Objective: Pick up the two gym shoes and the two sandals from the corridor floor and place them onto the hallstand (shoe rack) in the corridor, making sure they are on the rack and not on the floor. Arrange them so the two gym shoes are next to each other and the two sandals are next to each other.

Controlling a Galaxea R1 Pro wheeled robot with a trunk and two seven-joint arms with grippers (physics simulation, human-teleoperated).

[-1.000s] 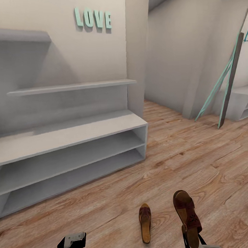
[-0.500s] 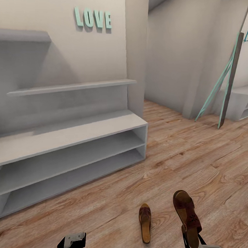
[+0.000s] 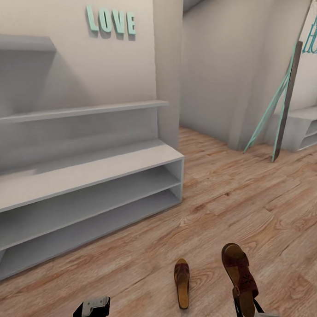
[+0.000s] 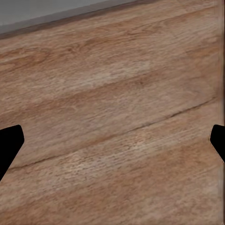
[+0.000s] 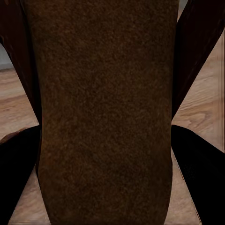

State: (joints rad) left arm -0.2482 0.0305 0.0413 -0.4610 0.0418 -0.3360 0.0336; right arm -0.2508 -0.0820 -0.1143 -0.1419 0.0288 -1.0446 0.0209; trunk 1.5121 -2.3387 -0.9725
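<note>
One dark brown sandal point(image 3: 182, 277) lies flat on the wood-plank corridor floor point(image 3: 253, 205), in front of the hallstand's right end. The second sandal point(image 3: 240, 277) is held off the floor, tilted with its toe up, in my right gripper point(image 3: 247, 313), which is shut on its heel end. In the right wrist view the sandal's sole point(image 5: 105, 112) runs between the dark fingers point(image 5: 199, 180). My left gripper point(image 3: 92, 310) hangs low over bare floor and is open, its fingertips point(image 4: 9, 143) wide apart. The pale grey hallstand point(image 3: 85, 173) stands at the left with bare shelves. The gym shoes are out of view.
A turquoise-edged panel point(image 3: 280, 110) leans on the far right wall beside another low pale unit point(image 3: 307, 126). A wall corner point(image 3: 169, 75) juts out just past the hallstand's right end. Turquoise LOVE letters point(image 3: 111, 23) hang above. Open floor stretches to the right.
The whole picture has slid slightly left, so the camera has moved. Both grippers and the held sandal keep their places in the view. The floor sandal lies as before.
</note>
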